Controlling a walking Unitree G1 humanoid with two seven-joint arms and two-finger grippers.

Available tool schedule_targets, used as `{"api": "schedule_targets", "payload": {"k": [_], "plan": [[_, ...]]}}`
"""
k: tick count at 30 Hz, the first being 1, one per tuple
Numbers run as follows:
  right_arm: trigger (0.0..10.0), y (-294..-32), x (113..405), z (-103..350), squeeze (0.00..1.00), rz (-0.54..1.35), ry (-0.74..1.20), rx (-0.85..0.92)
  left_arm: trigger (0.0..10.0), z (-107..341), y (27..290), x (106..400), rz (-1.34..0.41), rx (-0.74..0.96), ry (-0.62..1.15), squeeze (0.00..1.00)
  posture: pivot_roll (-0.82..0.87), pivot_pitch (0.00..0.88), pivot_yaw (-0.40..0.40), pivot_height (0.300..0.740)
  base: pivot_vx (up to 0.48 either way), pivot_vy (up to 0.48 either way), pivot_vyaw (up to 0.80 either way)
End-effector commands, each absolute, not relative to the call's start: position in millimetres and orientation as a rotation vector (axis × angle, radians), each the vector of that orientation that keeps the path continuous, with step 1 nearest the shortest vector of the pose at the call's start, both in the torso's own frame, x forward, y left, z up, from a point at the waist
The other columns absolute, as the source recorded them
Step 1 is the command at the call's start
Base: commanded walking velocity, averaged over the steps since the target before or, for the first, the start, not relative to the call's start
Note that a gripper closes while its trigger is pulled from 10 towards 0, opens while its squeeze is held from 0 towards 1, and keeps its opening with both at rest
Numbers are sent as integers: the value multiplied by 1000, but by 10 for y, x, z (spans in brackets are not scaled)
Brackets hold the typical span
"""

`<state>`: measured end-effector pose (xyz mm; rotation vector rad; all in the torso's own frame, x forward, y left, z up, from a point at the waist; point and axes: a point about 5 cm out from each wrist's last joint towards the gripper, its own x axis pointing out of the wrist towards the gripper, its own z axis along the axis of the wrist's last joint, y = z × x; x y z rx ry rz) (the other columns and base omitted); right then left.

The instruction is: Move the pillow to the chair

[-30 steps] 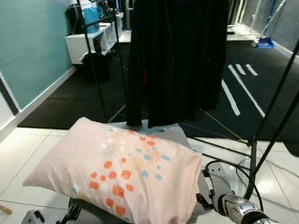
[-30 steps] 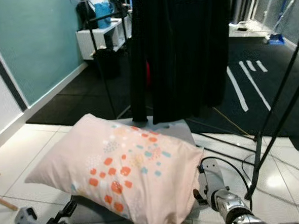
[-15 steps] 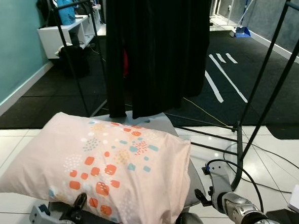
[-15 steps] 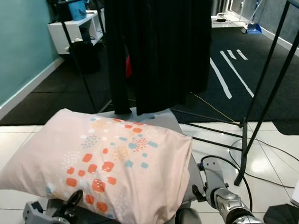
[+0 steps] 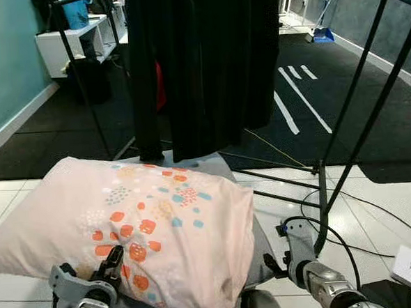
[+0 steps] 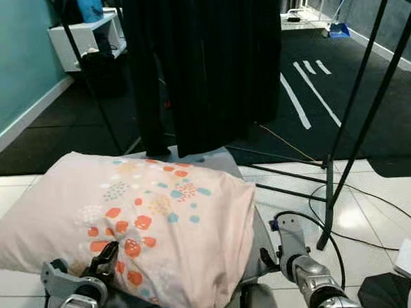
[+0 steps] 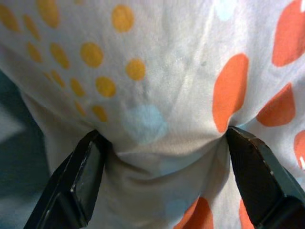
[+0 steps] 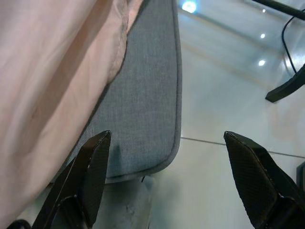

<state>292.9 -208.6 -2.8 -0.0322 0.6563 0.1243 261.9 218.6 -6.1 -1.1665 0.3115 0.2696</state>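
Soft matt cotton pillow (image 5: pixel 147 227), grey woven-cloth chair (image 8: pixel 143 119), glossy tiled floor (image 5: pixel 376 206).

L gripper (image 7: pixel 162 143) spread wide, R gripper (image 8: pixel 171 162) spread wide

No legible text, labels or signs

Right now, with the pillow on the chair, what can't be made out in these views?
- Chair seat top: covered by the pillow in the eye views.
- Chair base and legs: cut off by the bottom edge.
- Left hand: fabric bunches between its fingers; how firmly it presses is unclear.
- What hangs the black clothes: beyond the top edge.
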Motion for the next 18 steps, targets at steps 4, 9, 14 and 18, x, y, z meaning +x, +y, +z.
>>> {"api": "schedule_targets", "payload": {"k": [4,9,14,18], "plan": [[10000,-2065,2933,-20,0,132,631,-18,10000,-30,2127,2716,231,-1155,321,0,-288,62,-23,455,0,0,0],[10000,-2066,2937,-13,0,134,621,-11,0,34,2129,2802,211,-1142,296,0,-293,68,-22,455,0,0,0],[10000,-2063,2939,-9,0,137,614,-2,0,82,2147,2854,202,-1141,267,0,-300,72,-14,455,0,0,0],[10000,-2062,2940,-7,0,145,613,-10,0,111,2162,2890,194,-1147,243,0,-312,74,-20,455,0,0,0]]}}
